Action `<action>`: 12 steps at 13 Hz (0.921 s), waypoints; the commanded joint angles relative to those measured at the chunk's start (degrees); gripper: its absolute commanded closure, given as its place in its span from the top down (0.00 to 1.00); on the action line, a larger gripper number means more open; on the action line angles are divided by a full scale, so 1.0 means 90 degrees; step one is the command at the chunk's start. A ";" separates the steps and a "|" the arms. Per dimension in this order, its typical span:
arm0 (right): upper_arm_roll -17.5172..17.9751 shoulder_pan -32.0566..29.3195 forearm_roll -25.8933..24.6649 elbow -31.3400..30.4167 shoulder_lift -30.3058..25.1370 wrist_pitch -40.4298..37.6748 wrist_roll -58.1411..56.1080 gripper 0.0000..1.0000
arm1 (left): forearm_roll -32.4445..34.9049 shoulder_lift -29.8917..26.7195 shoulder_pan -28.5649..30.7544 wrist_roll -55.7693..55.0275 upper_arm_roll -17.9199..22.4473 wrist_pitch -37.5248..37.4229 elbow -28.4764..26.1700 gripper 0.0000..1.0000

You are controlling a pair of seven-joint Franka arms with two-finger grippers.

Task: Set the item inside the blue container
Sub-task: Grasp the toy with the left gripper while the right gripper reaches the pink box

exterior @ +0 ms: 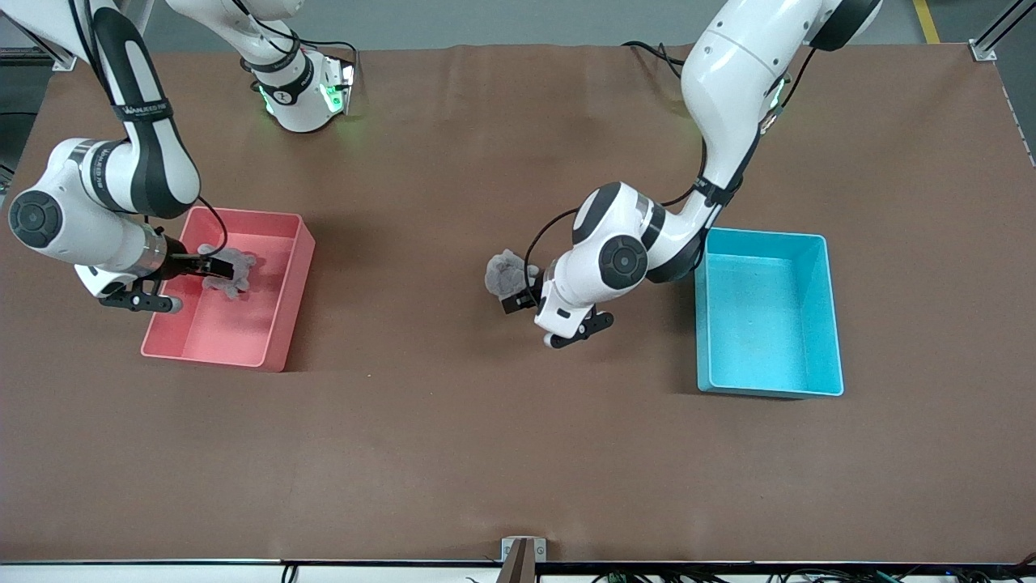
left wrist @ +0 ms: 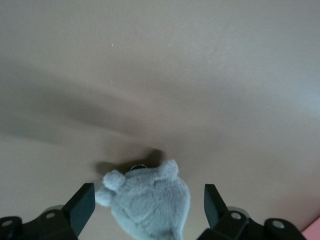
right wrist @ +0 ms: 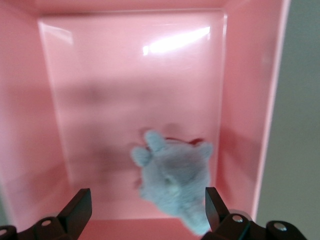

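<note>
While both gape open, the left end effector (left wrist: 145, 202) flanks a grey plush (exterior: 506, 274) on the desk (exterior: 486, 453), at nine o'clock from the blue container (exterior: 834, 324); the right end effector (right wrist: 145, 205) flanks another plush (right wrist: 175, 185) in the pink bin (exterior: 289, 308).

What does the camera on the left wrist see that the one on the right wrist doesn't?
Only the left wrist view shows bare brown table under its grey plush toy. Only the right wrist view shows the inside of the pink bin, with a second grey plush toy in it. Both show a hand's two black fingers spread wide on either side of a toy: left hand, right hand.
</note>
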 commanded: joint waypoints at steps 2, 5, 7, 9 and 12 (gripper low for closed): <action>0.0144 -0.0517 -0.0129 -0.0494 0.0003 0.0663 -0.0489 1.00 | -0.0516 0.0214 -0.0200 -0.0303 0.0018 0.0132 0.0186 0.96; 0.0154 -0.0606 -0.0091 -0.0523 0.0189 0.0801 -0.0480 1.00 | -0.0634 0.0223 -0.0317 -0.0293 0.0018 0.0132 0.0166 0.97; 0.0163 -0.0586 -0.0013 -0.0600 0.0199 0.0791 -0.0354 1.00 | -0.0974 0.0320 -0.0337 -0.0226 0.0018 0.0142 0.0166 0.97; 0.0154 -0.0431 0.0066 -0.0650 0.0238 0.0801 0.0133 1.00 | -0.1015 0.0321 -0.0347 -0.0186 0.0018 0.0094 0.0079 0.98; 0.0154 -0.0167 0.0066 -0.0669 0.0364 0.0810 0.0632 1.00 | -0.1015 0.0350 -0.0444 -0.0196 0.0028 0.0084 -0.0145 0.98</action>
